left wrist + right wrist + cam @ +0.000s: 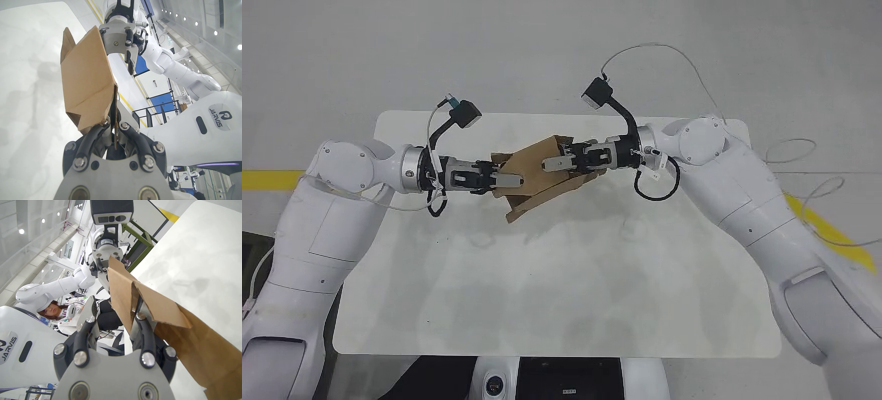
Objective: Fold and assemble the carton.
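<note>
A brown cardboard carton (534, 168), partly folded with loose flaps, is held up between both arms above the far middle of the white table (542, 300). My left gripper (510, 181) is shut on one thin edge panel of the carton (85, 75), pinched between its fingers (105, 123). My right gripper (115, 306) stands open at the opposite end. One of its fingers (140, 321) is tucked under a flap of the carton (162, 308), while the other finger (90, 309) is outside in the air. In the left wrist view that outer finger (131, 60) is beside the carton's far corner.
The table has rounded corners, and bare surface lies all around and below the carton, toward the near edge (542, 350). Thin cables (672, 50) loop off the right arm beyond the table's far right corner.
</note>
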Controlling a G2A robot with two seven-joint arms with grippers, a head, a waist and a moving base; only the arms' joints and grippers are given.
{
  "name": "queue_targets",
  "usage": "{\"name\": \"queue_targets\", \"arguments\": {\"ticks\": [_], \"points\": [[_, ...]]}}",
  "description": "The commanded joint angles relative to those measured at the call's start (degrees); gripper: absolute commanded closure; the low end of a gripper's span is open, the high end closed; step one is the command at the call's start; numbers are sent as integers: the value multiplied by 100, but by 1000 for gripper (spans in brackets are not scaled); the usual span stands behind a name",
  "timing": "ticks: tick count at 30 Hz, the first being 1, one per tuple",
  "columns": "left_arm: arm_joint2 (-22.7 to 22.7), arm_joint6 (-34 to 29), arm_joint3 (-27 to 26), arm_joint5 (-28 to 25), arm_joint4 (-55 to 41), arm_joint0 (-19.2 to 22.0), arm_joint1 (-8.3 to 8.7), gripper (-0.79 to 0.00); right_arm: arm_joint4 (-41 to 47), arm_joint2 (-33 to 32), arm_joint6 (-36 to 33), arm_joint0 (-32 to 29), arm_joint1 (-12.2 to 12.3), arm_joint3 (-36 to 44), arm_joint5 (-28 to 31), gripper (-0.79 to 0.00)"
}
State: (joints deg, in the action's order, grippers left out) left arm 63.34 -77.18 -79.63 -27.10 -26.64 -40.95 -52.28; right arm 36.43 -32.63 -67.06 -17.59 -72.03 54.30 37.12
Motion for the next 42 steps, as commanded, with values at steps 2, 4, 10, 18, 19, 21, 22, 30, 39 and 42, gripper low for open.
{"name": "queue_targets", "arguments": {"ticks": [2,4,10,18,19,21,22,30,39,42], "points": [[-12,-3,4,3,-15,0,5,0,48,-11,-105,27,-38,-45,-95,-354],[-20,-2,-3,2,-18,1,8,0,19,-5,-179,49,-57,-54,-169,-345],[-48,-7,-26,7,-40,-3,19,0,-60,13,-278,105,-118,-91,-268,-197],[-73,-15,-19,15,-73,4,34,0,-91,13,-314,115,-187,-197,-303,0],[-74,-17,-19,16,-77,7,36,0,-92,9,-319,115,-191,-200,-308,0],[-77,-17,-19,17,-82,9,39,0,-100,1,-333,111,-197,-205,-323,0],[-78,-13,-20,13,-83,11,41,0,-99,-3,-346,111,-200,-201,-336,0],[-19,-37,39,37,-268,7,51,-785,-101,-58,-376,73,-212,-228,-365,0],[80,-250,17,250,-808,-6,51,-785,-272,-172,-127,-64,-248,-335,-171,0],[110,-311,10,311,-977,-22,49,-785,-445,-211,130,-125,-264,-301,-196,0]]}}
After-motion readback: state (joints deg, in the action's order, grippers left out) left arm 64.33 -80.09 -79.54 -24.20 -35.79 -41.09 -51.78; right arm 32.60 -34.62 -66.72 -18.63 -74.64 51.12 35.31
